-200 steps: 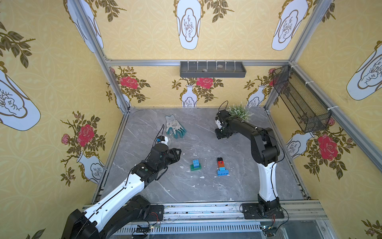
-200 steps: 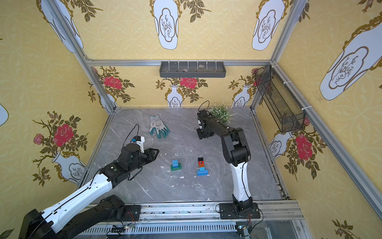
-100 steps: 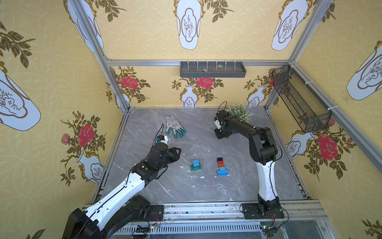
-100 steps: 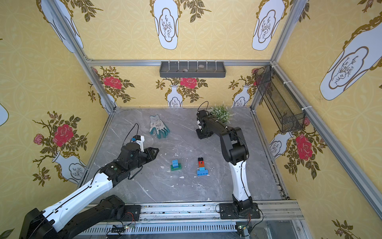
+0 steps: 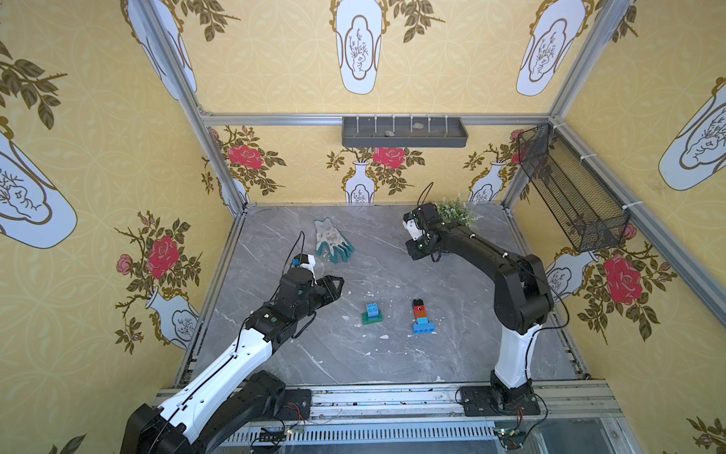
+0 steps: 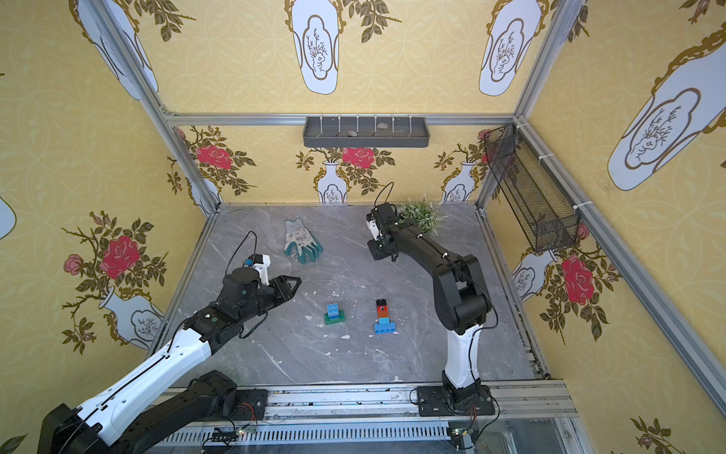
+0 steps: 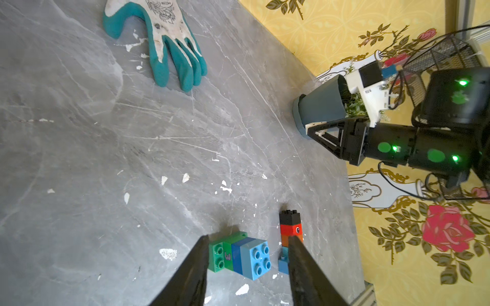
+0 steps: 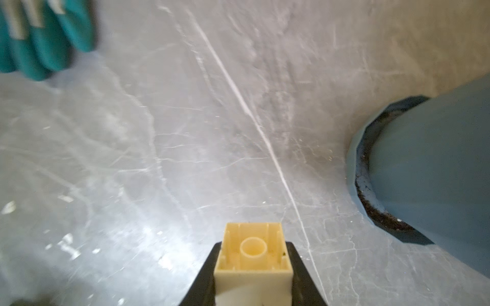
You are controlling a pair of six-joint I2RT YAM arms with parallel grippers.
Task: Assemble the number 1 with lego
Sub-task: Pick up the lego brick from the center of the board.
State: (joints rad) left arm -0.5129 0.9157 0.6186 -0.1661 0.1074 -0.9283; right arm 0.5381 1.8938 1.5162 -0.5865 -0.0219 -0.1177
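Your right gripper (image 8: 253, 245) is clamped on a cream-white square brick (image 8: 253, 262), its hollow underside turned toward the wrist camera, over the grey desk (image 5: 393, 353). The blue-grey plant pot (image 8: 424, 172) sits just beside this gripper, and the teal-fingered glove (image 8: 39, 39) lies farther off on its other side. In both top views the same gripper (image 5: 414, 251) (image 6: 378, 251) hangs well apart from the rest of the lego. Your left gripper (image 5: 338, 285) (image 6: 294, 283) has its jaws parted and grips nothing. Just ahead of its fingers (image 7: 196, 265), resting on the desk, is a green-and-blue stack (image 5: 372, 313) (image 6: 335, 313): a green piece, then dark blue, then a light blue square brick with four studs showing in the left wrist view (image 7: 238, 254). Just past that stack, on the side away from the left gripper, lies a black-topped column (image 5: 421, 316) (image 6: 383, 316) (image 7: 290, 226) of black, red, orange and light blue bricks, its long light blue piece at the end farthest from your right gripper
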